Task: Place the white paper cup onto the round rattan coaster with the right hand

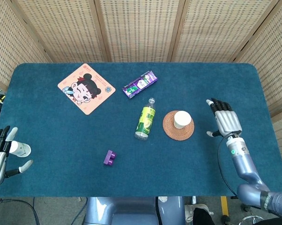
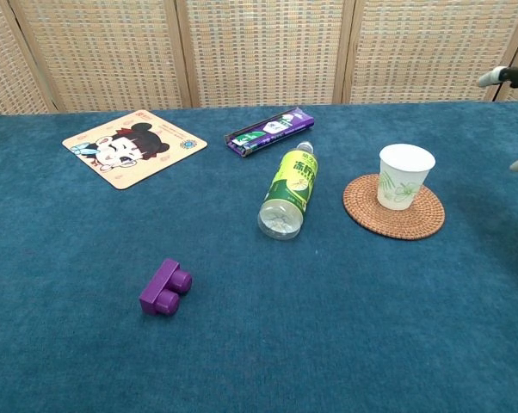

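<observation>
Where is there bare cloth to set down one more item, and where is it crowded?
Bare: the near strip in front of the purple block, and the stretch between the coaster and the right hand. Crowded: mid-table, where the snack packet, the bottle and the cup on the coaster cluster.

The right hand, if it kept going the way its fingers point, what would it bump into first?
Probably nothing on the table. The right hand points toward the table's far edge, with only bare blue cloth ahead. The white paper cup sits off to its side.
</observation>
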### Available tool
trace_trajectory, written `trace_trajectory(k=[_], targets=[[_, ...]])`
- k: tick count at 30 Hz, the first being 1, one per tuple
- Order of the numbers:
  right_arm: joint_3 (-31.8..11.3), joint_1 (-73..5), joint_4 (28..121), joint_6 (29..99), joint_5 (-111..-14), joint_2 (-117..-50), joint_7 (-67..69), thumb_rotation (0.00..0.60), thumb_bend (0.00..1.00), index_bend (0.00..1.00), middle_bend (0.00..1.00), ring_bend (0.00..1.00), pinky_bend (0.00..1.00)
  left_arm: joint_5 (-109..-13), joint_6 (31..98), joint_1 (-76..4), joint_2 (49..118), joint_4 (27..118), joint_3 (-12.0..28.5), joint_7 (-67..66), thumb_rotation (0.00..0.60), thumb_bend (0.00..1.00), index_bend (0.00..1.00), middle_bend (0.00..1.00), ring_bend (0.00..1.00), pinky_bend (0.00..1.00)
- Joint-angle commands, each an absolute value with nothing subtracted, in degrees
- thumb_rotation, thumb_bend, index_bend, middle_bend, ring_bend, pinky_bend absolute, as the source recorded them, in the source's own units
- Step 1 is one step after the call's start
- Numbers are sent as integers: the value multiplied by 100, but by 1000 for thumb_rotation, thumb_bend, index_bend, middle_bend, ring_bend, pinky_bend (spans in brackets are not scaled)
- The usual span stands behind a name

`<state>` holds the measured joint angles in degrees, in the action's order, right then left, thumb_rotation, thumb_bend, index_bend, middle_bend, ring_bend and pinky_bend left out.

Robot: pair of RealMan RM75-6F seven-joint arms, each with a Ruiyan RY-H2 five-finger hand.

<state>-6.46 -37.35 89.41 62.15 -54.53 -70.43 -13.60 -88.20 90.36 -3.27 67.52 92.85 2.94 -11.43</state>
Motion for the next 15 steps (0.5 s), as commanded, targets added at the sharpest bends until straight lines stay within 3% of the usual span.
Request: trace_trajectory(k=[1, 7, 15], targets=[[-261, -3018, 9264, 7251, -6505, -6970, -916, 600, 31, 0, 0, 0, 34, -8853, 9057, -315, 6735, 9320, 274, -1153, 0, 52, 0, 0, 0, 0], [276, -2155, 9229, 8508, -7811, -7238, -765, 600, 31, 0, 0, 0, 33, -8880, 9061, -294, 6684, 9381, 241, -1152, 0, 51, 0, 0, 0, 0], [466, -1637, 9083, 9194, -8544, -7336, -856, 600, 30, 0, 0, 0, 32, -8974, 9071, -295, 6685, 9424, 202, -1228, 0, 52, 0, 0, 0, 0]])
